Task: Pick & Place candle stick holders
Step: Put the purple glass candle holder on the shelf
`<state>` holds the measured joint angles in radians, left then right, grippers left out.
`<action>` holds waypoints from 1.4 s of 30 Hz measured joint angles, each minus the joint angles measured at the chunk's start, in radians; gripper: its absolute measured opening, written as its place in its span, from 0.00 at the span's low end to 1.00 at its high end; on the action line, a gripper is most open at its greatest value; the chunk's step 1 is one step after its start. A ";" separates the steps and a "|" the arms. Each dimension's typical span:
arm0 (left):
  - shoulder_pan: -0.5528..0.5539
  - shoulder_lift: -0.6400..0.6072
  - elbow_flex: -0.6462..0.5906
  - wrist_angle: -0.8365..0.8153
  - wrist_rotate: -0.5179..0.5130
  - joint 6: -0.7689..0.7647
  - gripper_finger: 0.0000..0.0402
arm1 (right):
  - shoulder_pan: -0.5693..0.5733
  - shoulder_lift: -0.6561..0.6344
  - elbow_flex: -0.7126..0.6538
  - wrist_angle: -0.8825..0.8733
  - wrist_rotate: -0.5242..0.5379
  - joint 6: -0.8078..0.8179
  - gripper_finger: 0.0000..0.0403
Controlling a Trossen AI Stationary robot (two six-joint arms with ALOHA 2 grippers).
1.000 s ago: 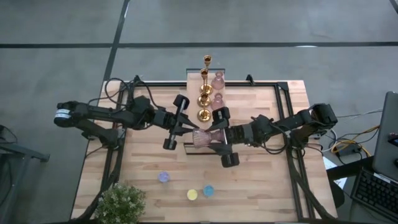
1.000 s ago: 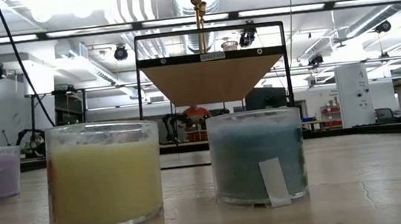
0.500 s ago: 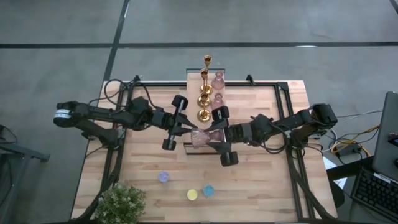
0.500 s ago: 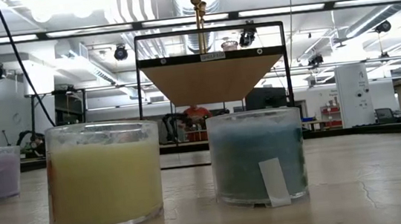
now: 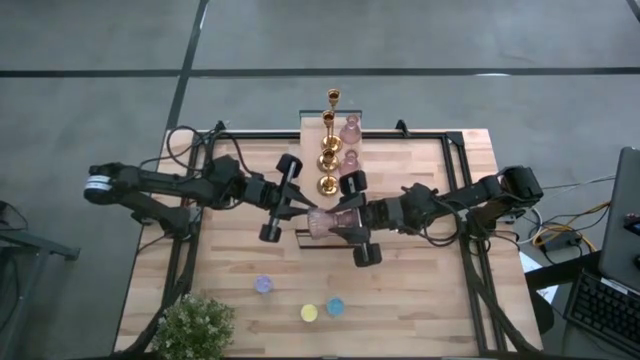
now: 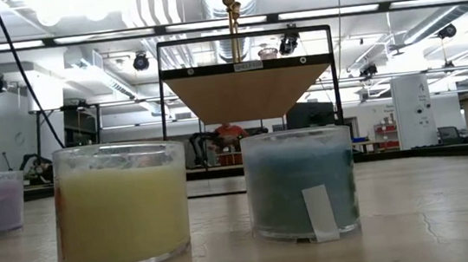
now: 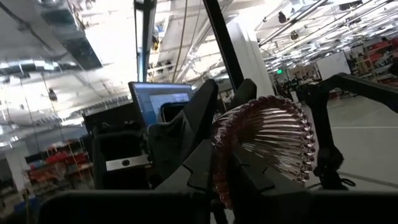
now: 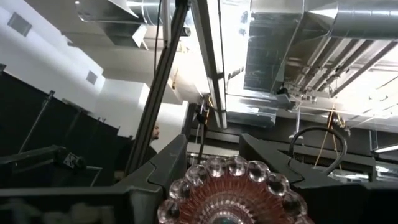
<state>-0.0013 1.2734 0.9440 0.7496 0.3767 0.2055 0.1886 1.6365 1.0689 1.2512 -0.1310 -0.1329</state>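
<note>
A pink ribbed candle stick holder [image 5: 325, 222] lies level in the air over the table's middle, between my two grippers. My left gripper [image 5: 300, 213] reaches in from the left and is shut on its wide end. My right gripper [image 5: 345, 217] reaches in from the right, its fingers closed on the narrower end. Gold holders [image 5: 328, 160] and two more pink ones [image 5: 350, 128] stand on a wood block [image 5: 312, 125] at the far edge. Near the front edge stand purple [image 5: 263, 284], yellow [image 5: 309, 313] and blue [image 5: 335, 306] cups. My left gripper holds the pink holder by the edge of its wide ribbed end [image 7: 219, 163], coming level from the table's left. The holder lies on its side, clear of the table. My right gripper has its two fingers [image 8: 169, 163] on either side of the holder's beaded round end [image 8: 233, 186], coming from the table's right along the holder's length. Its wrist view looks straight onto that end.
A green leafy plant [image 5: 195, 325] stands at the near left corner. In the low view the yellow cup [image 6: 120, 208] and blue cup [image 6: 301, 185] fill the foreground. A black frame [image 5: 450, 135] runs round the table, and cables hang off its right side.
My right gripper's fingers have drawn closer together about the pink holder's end. Both arms and the holder have kept their place over the table's middle.
</note>
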 joint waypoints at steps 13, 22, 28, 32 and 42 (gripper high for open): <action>0.002 -0.052 0.001 -0.334 -0.042 -0.049 0.27 | -0.007 -0.062 -0.001 -0.243 0.090 0.075 0.33; 0.002 -0.141 -0.002 -0.693 -0.107 0.002 0.31 | -0.006 -0.178 0.006 -0.533 0.172 0.082 0.33; 0.001 -0.191 -0.003 -0.811 -0.121 -0.019 0.30 | -0.006 -0.296 0.006 -0.862 0.348 0.121 0.33; 0.001 -0.215 -0.020 -0.812 -0.121 -0.040 0.30 | -0.007 -0.365 0.006 -1.090 0.496 0.169 0.33; 0.001 -0.244 -0.101 -0.762 -0.120 -0.051 0.30 | -0.109 -0.380 0.004 -1.380 0.553 0.312 0.34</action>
<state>-0.0002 1.0290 0.8425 -0.0119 0.2572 0.1542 0.0799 1.2569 1.0733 -0.1287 0.4222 0.1788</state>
